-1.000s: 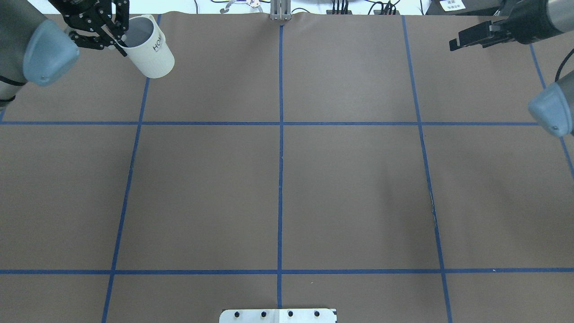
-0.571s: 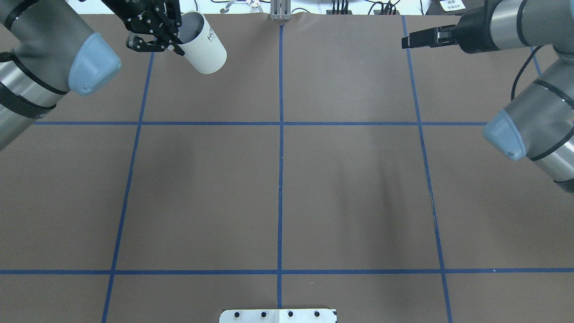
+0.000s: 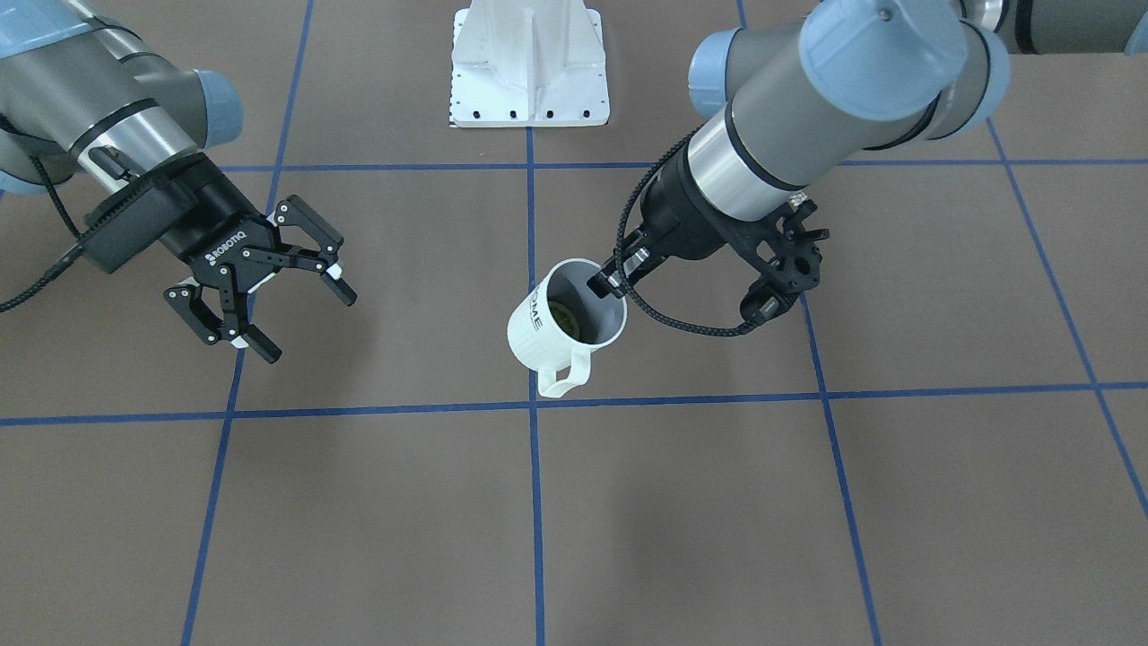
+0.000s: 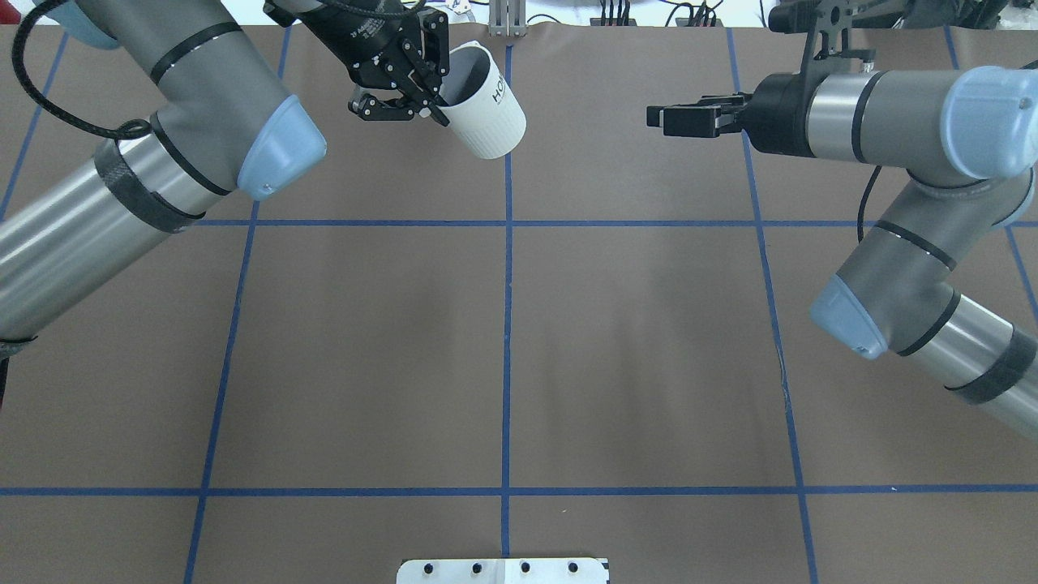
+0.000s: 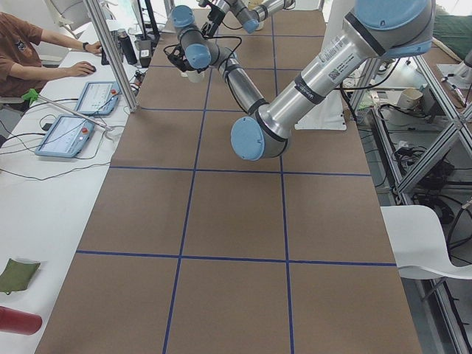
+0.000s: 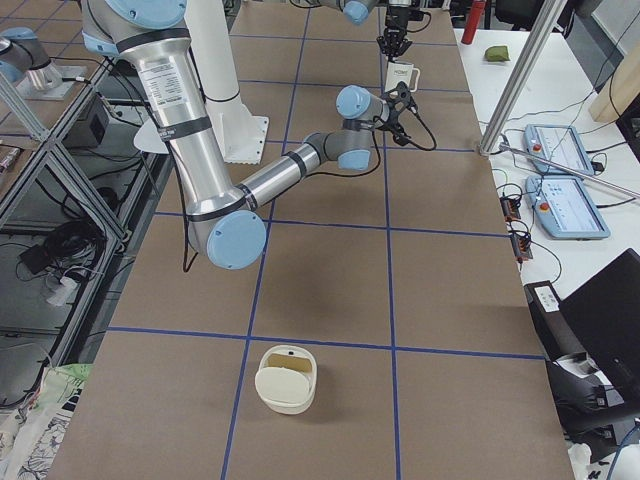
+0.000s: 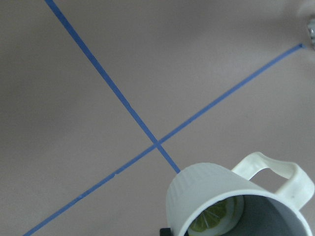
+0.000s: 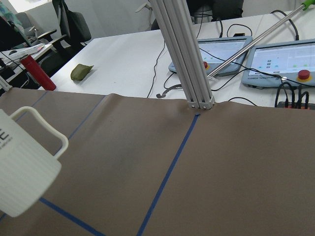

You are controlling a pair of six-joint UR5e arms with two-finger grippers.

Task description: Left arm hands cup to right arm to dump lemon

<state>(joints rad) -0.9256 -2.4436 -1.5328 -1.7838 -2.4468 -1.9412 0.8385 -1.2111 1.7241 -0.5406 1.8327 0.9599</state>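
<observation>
Beside the centre tape line [image 3: 535, 502], the left claw [image 3: 608, 285] had brought the cup [image 3: 538, 334] in from well aside of it, clamped on its rim, lemon [image 3: 565, 316] inside, above the surface [image 3: 359, 502]. Across that line the right claw [image 3: 307, 323] had drawn nearer, wide open and empty; handover looked imminent.

The table [image 4: 365, 349] was covered by a dull brown sheet, marked into large squares with blue tape lines [image 4: 507, 324]. One of these ran straight out from the middle of the white base plate [image 3: 529, 67] at the robot's edge. Directly across from that plate, an aluminium post [image 4: 507, 20] stood at the far edge where the line ended. Well away from the plate, toward the robot's right-hand end, a cream container [image 6: 287, 378] sat on the sheet just beside a tape line.
</observation>
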